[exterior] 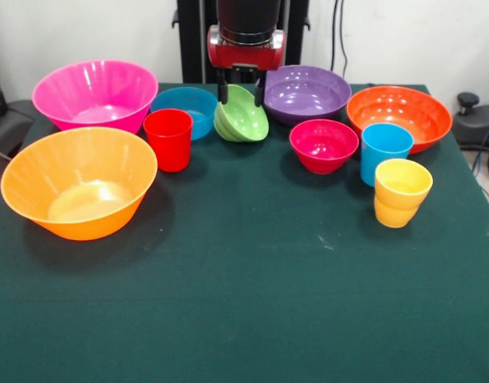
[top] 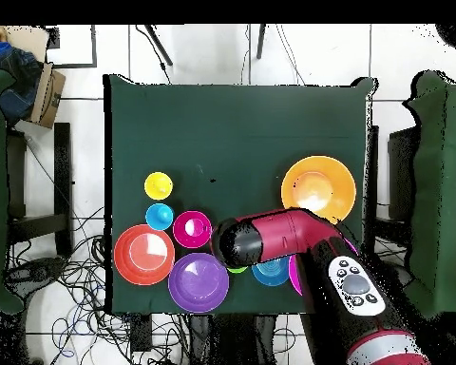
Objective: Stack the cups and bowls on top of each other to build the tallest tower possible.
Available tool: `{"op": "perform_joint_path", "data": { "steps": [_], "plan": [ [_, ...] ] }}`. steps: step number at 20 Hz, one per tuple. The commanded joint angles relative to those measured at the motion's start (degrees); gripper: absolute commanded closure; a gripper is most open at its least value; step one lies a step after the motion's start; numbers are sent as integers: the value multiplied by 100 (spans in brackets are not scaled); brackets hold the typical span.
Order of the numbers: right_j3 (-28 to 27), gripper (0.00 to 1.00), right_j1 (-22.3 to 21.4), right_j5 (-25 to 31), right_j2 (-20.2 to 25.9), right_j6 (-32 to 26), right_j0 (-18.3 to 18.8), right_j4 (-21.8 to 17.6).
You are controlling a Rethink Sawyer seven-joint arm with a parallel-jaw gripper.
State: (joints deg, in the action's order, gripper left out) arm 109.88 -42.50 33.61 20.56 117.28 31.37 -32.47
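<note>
At far middle of counter (exterior: pixel 252 303), fingers (exterior: pixel 222 92) stand open at tilted green bowl (exterior: pixel 242 116), between blue bowl (exterior: pixel 188 108) and purple bowl (exterior: pixel 306 92); all bowls, cups empty.

Seven bowls (exterior: pixel 95 93), three cups (exterior: pixel 168 139), one hand (exterior: pixel 241 92).

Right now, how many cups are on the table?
3: red cup beside the yellow-orange bowl, sky-blue cup before the orange bowl, yellow cup nearest the camera. None seems hidden.
</note>
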Motion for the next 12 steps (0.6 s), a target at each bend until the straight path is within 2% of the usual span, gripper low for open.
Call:
{"op": "perform_joint_path", "data": {
  "steps": [1,12],
  "plan": [
    [-195,0,-5,151,-16,286,-198,209],
    [-314,0,-76,300,-37,131,-210,261]
  ]
}}
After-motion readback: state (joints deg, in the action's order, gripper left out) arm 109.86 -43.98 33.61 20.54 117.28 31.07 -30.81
